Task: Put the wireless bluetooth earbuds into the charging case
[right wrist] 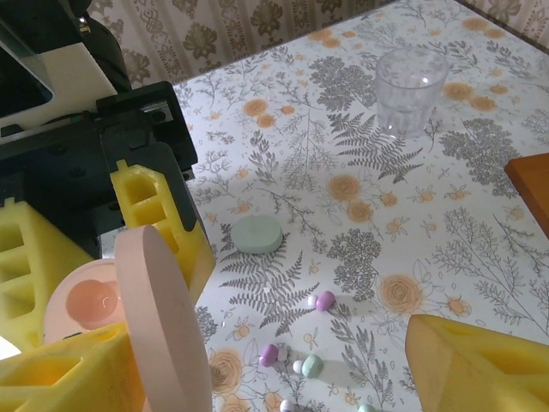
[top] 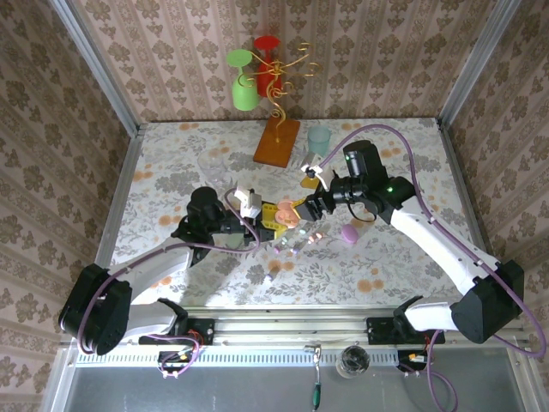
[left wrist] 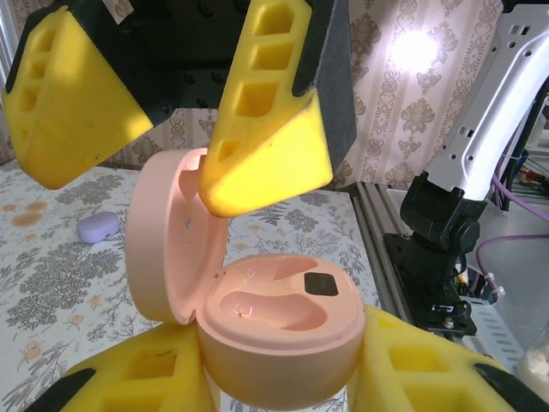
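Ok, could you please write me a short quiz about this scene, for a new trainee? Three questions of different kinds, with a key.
1. True or false: the open pink charging case, gripped by the left gripper, already holds an earbud.
2. Where do the loose earbuds lie? A: on the floral table. B: inside the clear cup. C: inside the pink charging case.
3. Fill in: the right gripper, near the case's lid, is ____ (open or shut).

Key: 1 false, both wells are empty. 2 A. 3 open.
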